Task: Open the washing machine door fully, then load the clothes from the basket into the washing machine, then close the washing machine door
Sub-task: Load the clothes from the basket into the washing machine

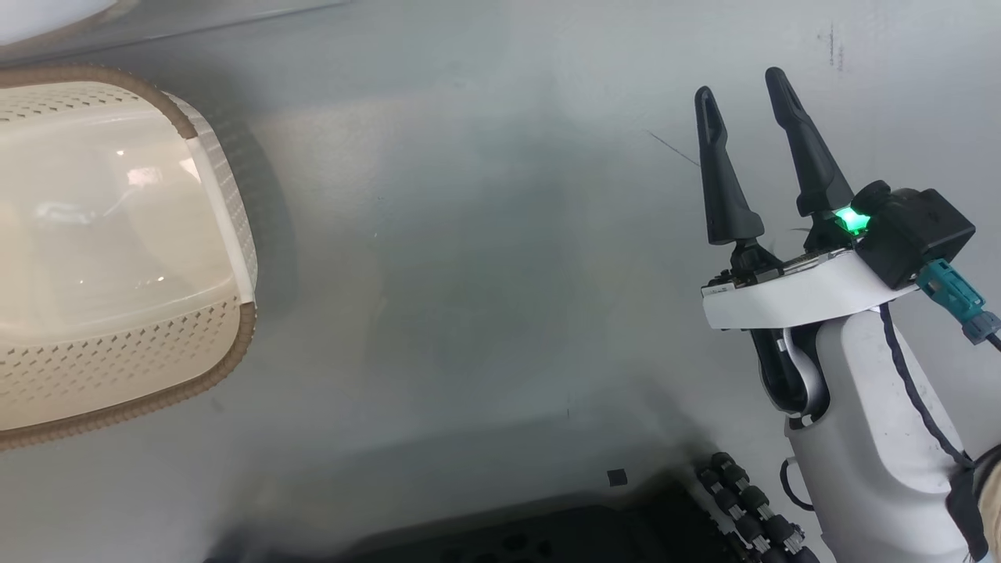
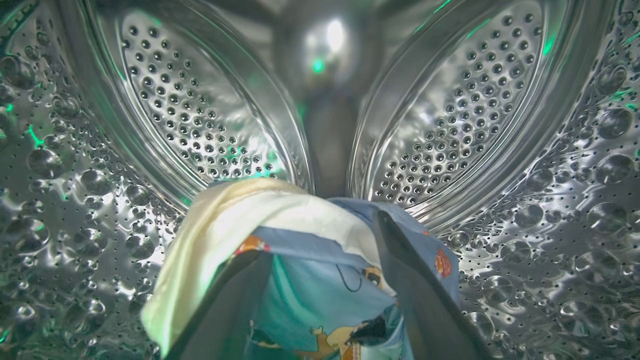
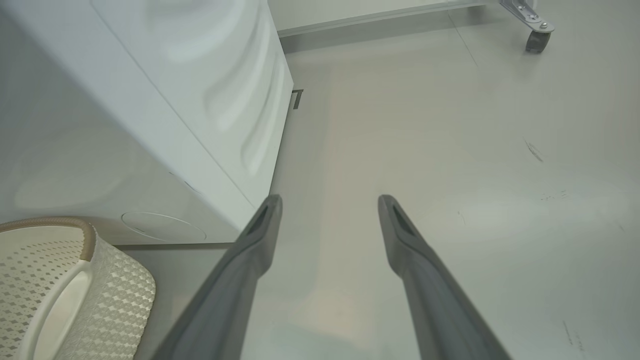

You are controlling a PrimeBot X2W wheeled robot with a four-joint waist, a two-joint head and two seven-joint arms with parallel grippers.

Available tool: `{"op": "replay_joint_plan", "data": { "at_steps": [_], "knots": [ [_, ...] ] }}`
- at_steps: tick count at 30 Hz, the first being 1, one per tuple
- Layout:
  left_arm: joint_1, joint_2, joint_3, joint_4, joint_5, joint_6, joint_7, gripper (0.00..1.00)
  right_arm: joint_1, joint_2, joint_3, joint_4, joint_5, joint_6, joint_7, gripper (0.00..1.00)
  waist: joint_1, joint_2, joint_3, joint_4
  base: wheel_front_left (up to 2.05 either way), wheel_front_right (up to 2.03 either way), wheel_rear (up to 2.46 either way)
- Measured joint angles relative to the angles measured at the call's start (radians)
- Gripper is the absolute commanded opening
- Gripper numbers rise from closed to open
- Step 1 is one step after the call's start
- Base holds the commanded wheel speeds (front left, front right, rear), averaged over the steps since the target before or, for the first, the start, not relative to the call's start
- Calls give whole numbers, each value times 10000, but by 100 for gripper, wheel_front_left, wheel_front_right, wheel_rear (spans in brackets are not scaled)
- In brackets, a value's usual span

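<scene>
A pale grey floor (image 1: 485, 274) ran under everything. At the head view's left stood the basket (image 1: 227, 203), just beside the white washing machine (image 3: 150, 100). Inside the perforated steel drum (image 2: 550, 200), the left gripper (image 2: 317, 240) was spread wide. The clothes (image 2: 310, 280) lay slack between its fingers and draped over one tip. Further right, the right gripper (image 1: 739, 86) hung open above the floor, touching nothing, with a caster (image 3: 536, 42) well beyond it.

There is one cream perforated plastic basket (image 1: 117, 367), one white washing machine (image 3: 150, 100), one light blue patterned clothes bundle (image 2: 310, 295), one grey caster wheel (image 3: 536, 42).
</scene>
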Motion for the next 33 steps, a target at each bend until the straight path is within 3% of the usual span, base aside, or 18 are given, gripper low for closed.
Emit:
{"op": "replay_joint_plan", "data": {
  "at_steps": [15, 33],
  "knots": [
    [1980, -602, -794, 353, -382, 0, -700, 100, 33, -15, -545, 362, -389, 6, 0, 100, 0, 0, -1186, 413, 0, 0, 0],
    [4549, -1363, -98, -318, -683, -2, -784, 100, 718, -17, -993, 800, -460, 29, 0, 100, -1, 0, -3115, 968, 0, 0, 0]
  ]
}}
